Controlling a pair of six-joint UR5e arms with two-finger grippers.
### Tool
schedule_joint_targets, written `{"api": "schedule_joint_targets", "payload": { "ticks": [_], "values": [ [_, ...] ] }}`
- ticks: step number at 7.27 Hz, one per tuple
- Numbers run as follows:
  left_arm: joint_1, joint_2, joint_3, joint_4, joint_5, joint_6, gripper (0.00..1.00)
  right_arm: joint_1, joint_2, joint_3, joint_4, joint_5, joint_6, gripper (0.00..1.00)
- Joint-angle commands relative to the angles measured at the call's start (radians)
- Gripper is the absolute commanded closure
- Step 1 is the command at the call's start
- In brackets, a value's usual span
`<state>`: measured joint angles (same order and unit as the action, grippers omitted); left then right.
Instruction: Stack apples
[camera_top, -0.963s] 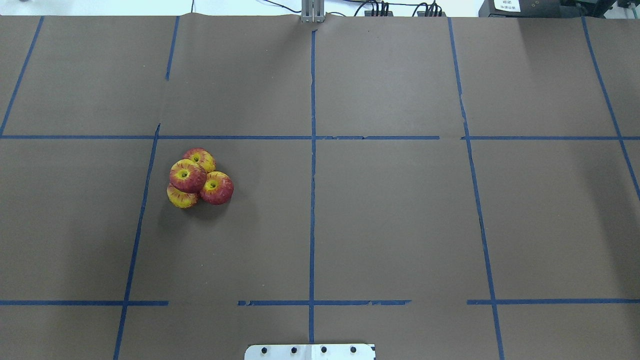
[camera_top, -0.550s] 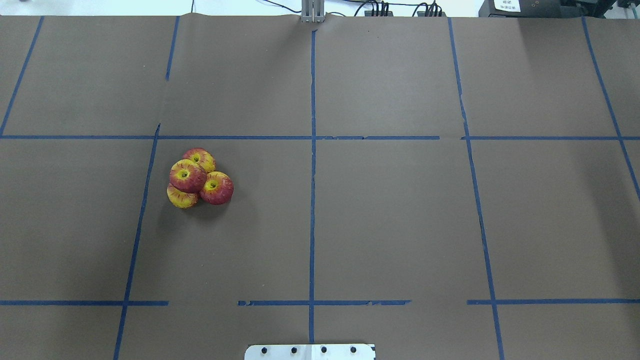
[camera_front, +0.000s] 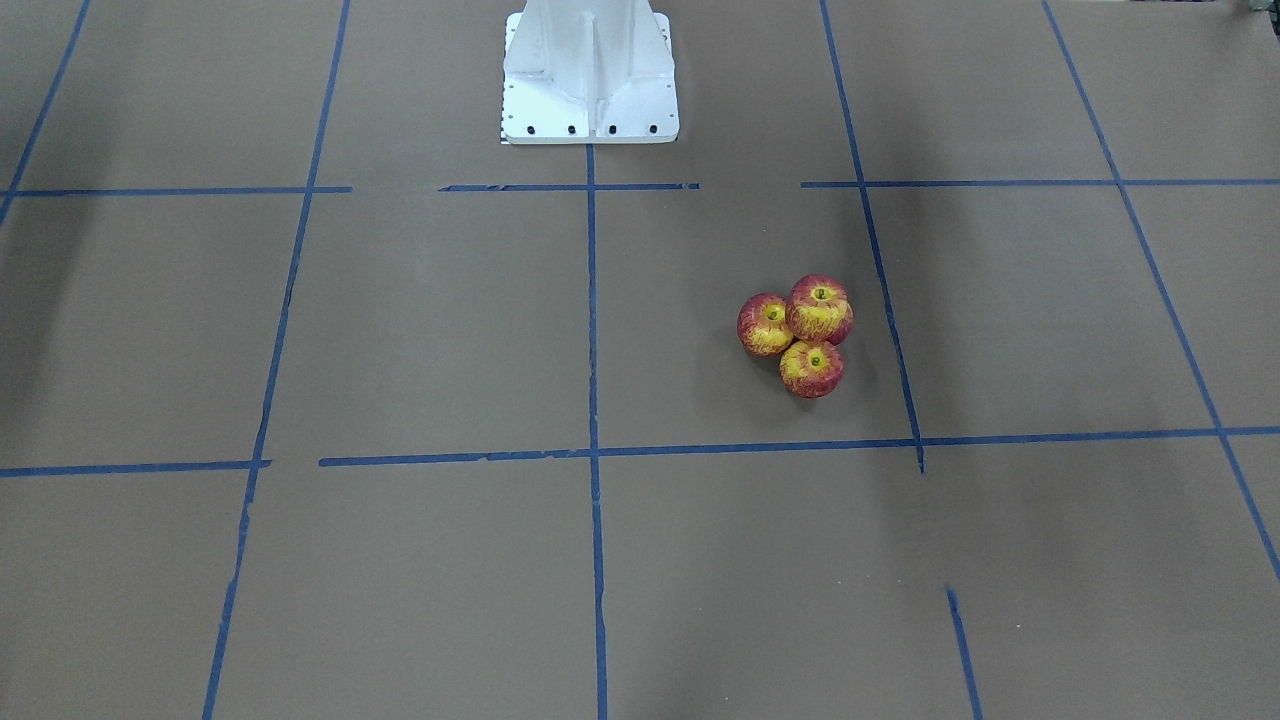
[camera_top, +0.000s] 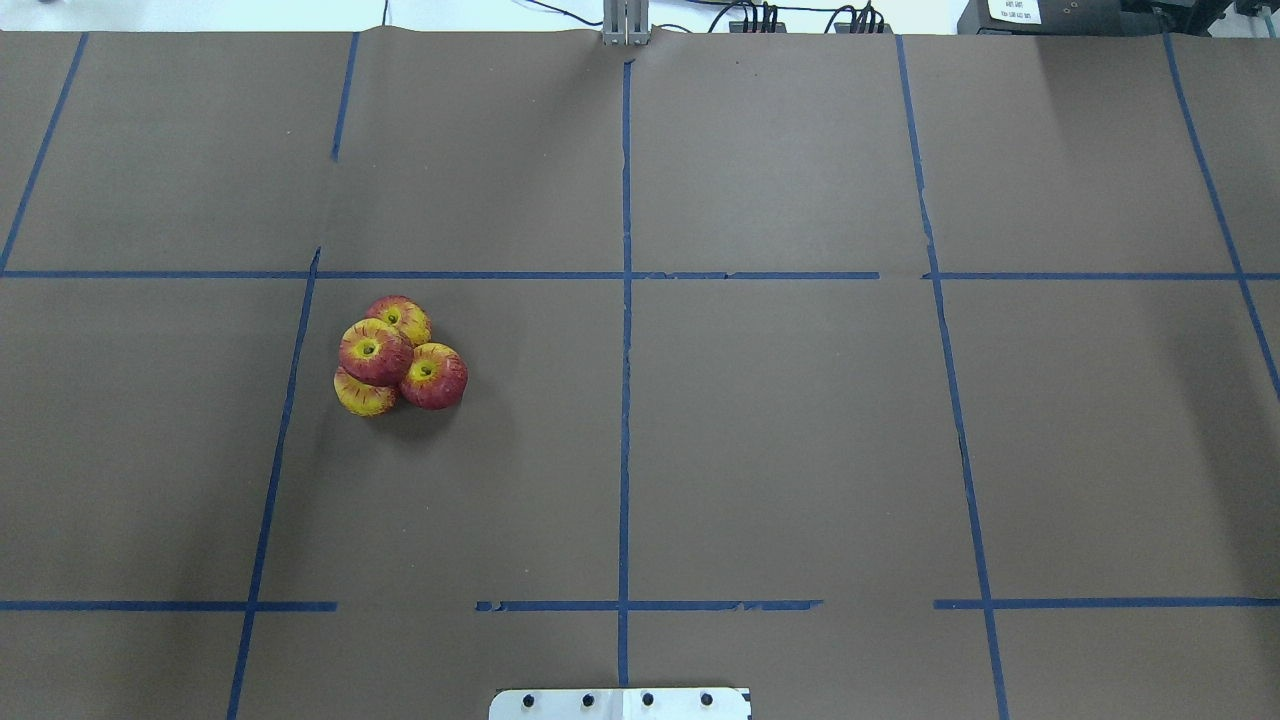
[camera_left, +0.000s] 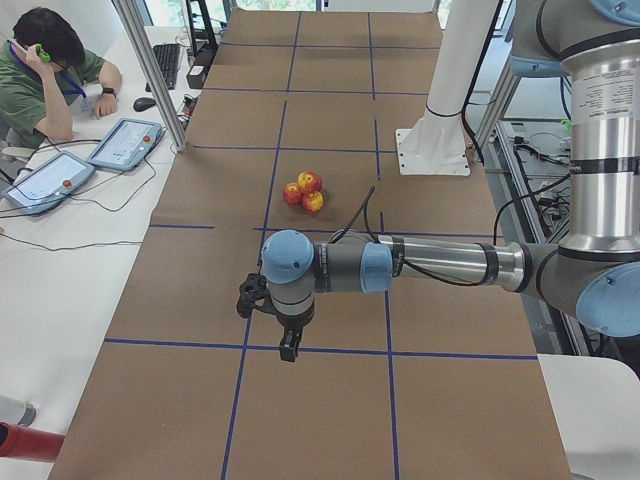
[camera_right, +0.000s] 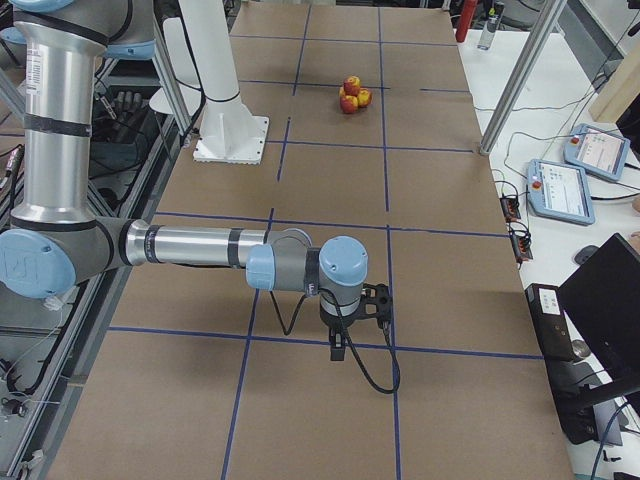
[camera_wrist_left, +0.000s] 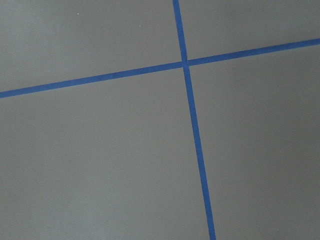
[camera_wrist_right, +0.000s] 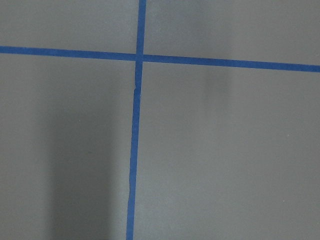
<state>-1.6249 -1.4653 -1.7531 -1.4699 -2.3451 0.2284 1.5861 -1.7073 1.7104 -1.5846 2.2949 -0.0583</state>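
Several red-and-yellow apples sit in a tight cluster on the brown table cover, left of centre in the overhead view. One apple (camera_top: 375, 351) rests on top of three others (camera_top: 434, 376) (camera_top: 400, 318) (camera_top: 363, 394). The cluster also shows in the front view (camera_front: 820, 309) and in both side views (camera_left: 305, 190) (camera_right: 352, 95). My left gripper (camera_left: 288, 348) hangs over the table's left end, far from the apples. My right gripper (camera_right: 338, 350) hangs over the right end. Each points down, and I cannot tell whether either is open or shut. Both wrist views show only bare cover and tape.
Blue tape lines (camera_top: 624, 400) divide the brown cover into squares. The white robot base (camera_front: 590, 70) stands at the table's near-robot edge. An operator (camera_left: 45, 70) sits at a side desk with tablets (camera_left: 125, 145). Metal frame posts (camera_right: 515, 75) stand beside the table.
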Motion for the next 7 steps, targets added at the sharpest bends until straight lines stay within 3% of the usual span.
{"api": "schedule_joint_targets", "payload": {
  "ticks": [1, 7],
  "values": [
    [0.0, -0.016, -0.006, -0.009, -0.002, 0.0, 0.0, 0.0, 0.0, 0.0, 0.0, 0.0, 0.0, 0.0],
    [-0.003, -0.018, -0.016, -0.035, -0.002, -0.008, 0.0, 0.0, 0.0, 0.0, 0.0, 0.0, 0.0, 0.0]
  ]
}}
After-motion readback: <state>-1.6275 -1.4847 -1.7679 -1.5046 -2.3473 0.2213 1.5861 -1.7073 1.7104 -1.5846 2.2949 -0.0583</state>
